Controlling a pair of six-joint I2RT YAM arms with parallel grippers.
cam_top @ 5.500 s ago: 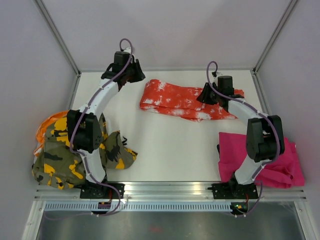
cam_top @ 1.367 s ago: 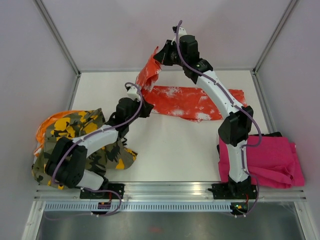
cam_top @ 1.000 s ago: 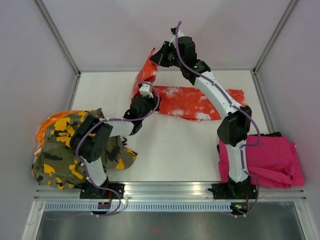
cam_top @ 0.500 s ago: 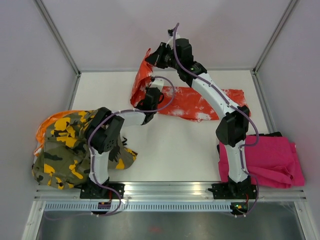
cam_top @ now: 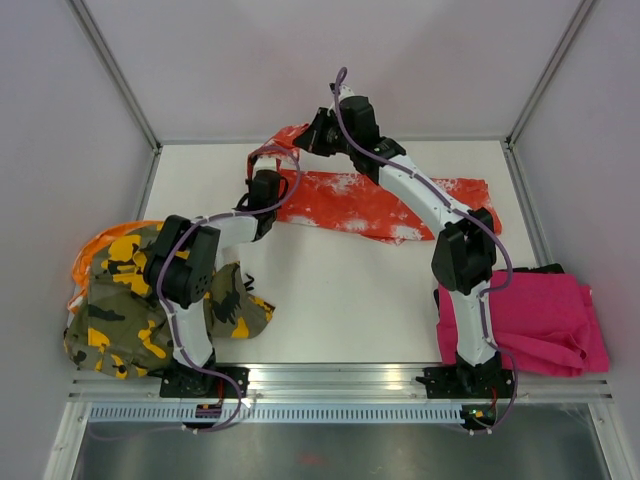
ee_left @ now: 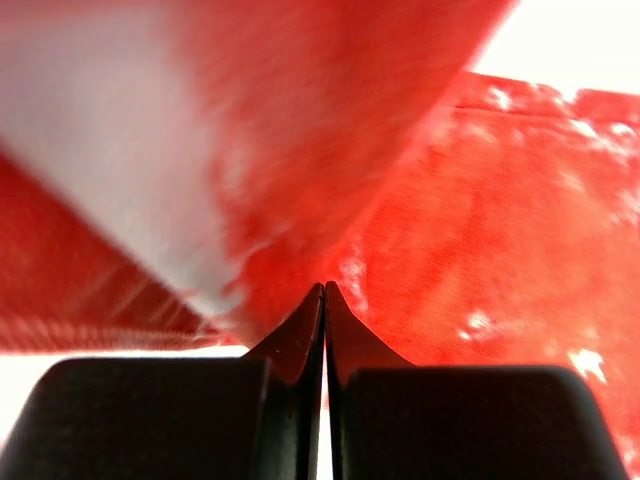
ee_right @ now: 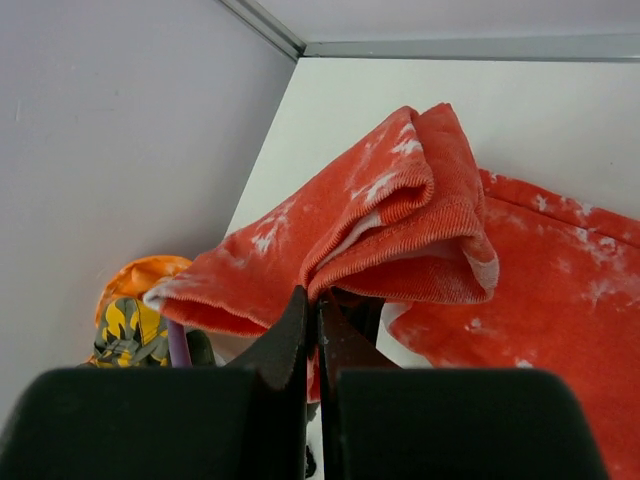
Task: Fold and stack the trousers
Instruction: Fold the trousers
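Note:
The orange-red trousers with white splatter [cam_top: 400, 200] lie across the far middle of the table. My right gripper [cam_top: 303, 137] is shut on their left end and holds it bunched and lifted above the table; in the right wrist view the folded cloth [ee_right: 400, 230] sits at its tips [ee_right: 320, 295]. My left gripper [cam_top: 262, 182] is shut, low at the left edge under the lifted cloth. Its tips [ee_left: 324, 288] touch the red cloth [ee_left: 500, 200]; no cloth shows between the jaws. The camouflage trousers [cam_top: 150, 290] lie heaped at the near left. The pink trousers [cam_top: 540, 320] lie at the near right.
An orange cloth [cam_top: 100, 245] pokes out from under the camouflage heap, which also shows in the right wrist view [ee_right: 125, 330]. Grey walls and metal frame rails [cam_top: 330, 140] close in the table on three sides. Both arm bases stand at the near edge.
My right gripper has gone up and to the left with the trousers' end. My left gripper has come down toward the table.

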